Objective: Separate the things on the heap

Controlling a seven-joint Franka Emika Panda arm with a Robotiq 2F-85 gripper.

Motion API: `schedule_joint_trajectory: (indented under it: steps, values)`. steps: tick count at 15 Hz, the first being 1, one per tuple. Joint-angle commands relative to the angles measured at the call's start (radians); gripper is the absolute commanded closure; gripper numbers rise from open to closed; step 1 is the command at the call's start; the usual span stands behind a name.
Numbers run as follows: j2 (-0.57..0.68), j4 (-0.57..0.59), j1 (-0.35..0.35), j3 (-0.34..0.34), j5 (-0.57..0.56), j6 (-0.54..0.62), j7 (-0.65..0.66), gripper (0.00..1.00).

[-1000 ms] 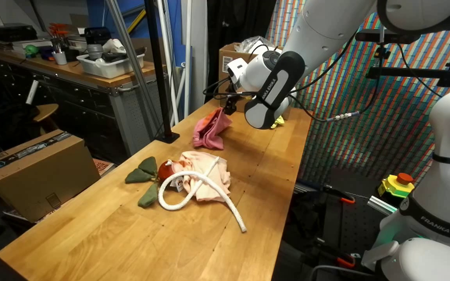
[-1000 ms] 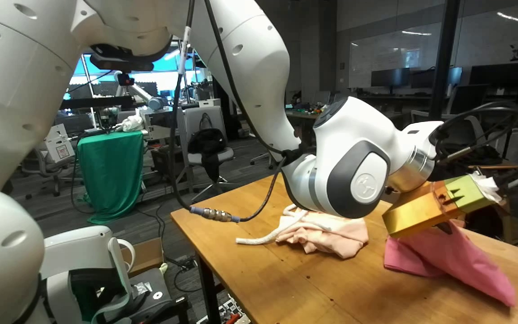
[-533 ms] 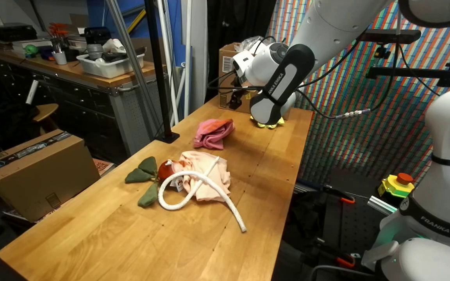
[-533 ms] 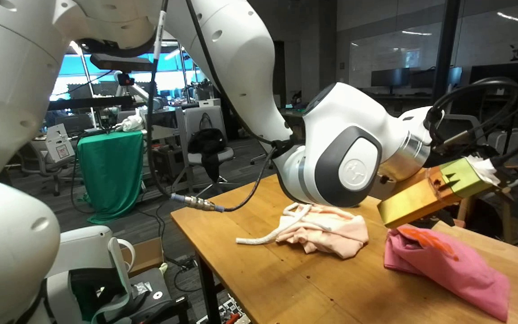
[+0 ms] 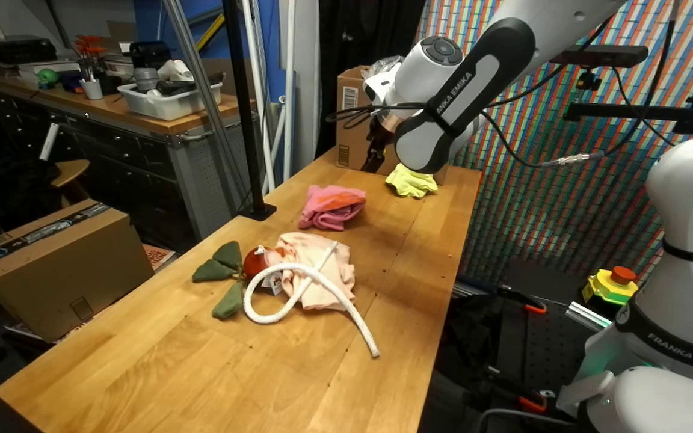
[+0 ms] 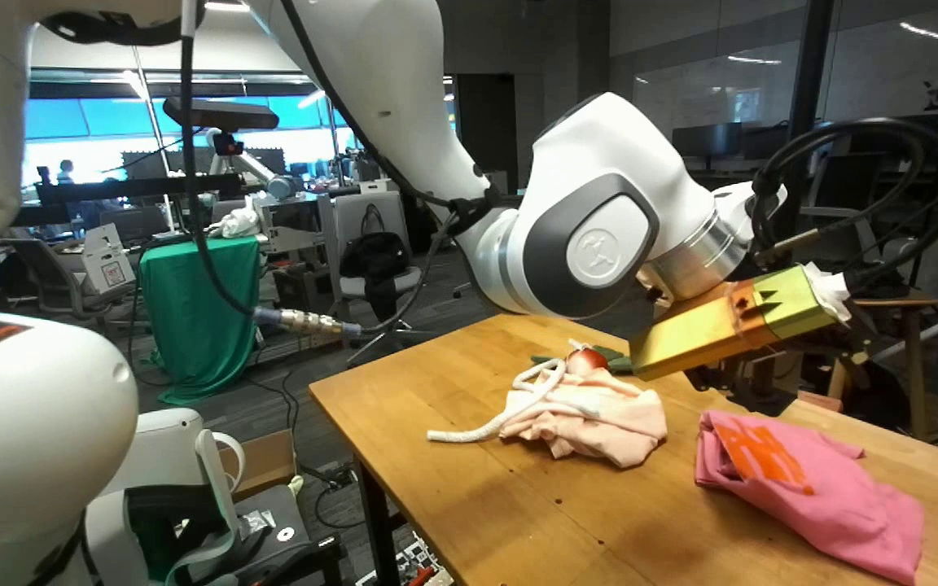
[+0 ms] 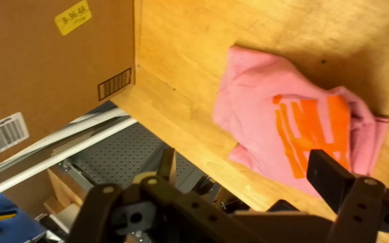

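My gripper [image 7: 247, 172] stands open above the table's edge, with nothing between its fingers [image 7: 329, 182]. Below and apart from it, the pink cloth [image 7: 255, 101] with an orange print lies folded on the wood. In an exterior view the yellow-green cloth [image 5: 411, 181] sits crumpled beside the cardboard box. What is left of the heap is farther along the table: a pale beige cloth [image 6: 615, 423] with the white rope [image 5: 366, 334] looped across it. Touching that cloth is the small red object [image 5: 255, 263]. Dark green cloth [image 5: 214, 270] spreads out beside the red object.
A brown cardboard box [image 7: 56, 60] stands at the table's end, close to my gripper. A black post [image 5: 249, 120] rises at the table's side edge. Bare wood [image 5: 202, 373] stretches beyond the rope. Cables [image 5: 376, 108] loop around my wrist.
My gripper has risen off the pink cloth and moved toward the box. The cloth, drawn up at the gripper a second ago, now lies lower and flatter. More of the yellow-green cloth shows.
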Motion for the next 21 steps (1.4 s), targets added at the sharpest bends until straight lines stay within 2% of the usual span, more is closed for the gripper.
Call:
schedule_joint_trajectory:
  steps: [1, 5, 8, 13, 14, 15, 18, 21]
  values:
    - [-0.173, -0.03, 0.101, -0.082, -0.032, -0.187, -0.05, 0.0]
    - [-0.259, -0.018, 0.191, -0.158, -0.04, -0.368, -0.038, 0.0]
    - [-0.312, -0.015, 0.239, -0.19, -0.06, -0.47, -0.027, 0.0]
    - [-0.405, -0.005, 0.272, -0.182, -0.083, -0.72, -0.037, 0.0]
    - [-0.451, -0.001, 0.067, 0.029, -0.137, -0.77, -0.001, 0.0]
    - [-0.467, -0.006, 0.036, 0.07, -0.144, -0.811, -0.007, 0.0]
    - [-0.508, -0.027, -0.175, 0.303, -0.109, -0.919, -0.056, 0.0]
    - [-0.514, -0.047, -0.372, 0.512, -0.027, -0.955, -0.09, 0.0]
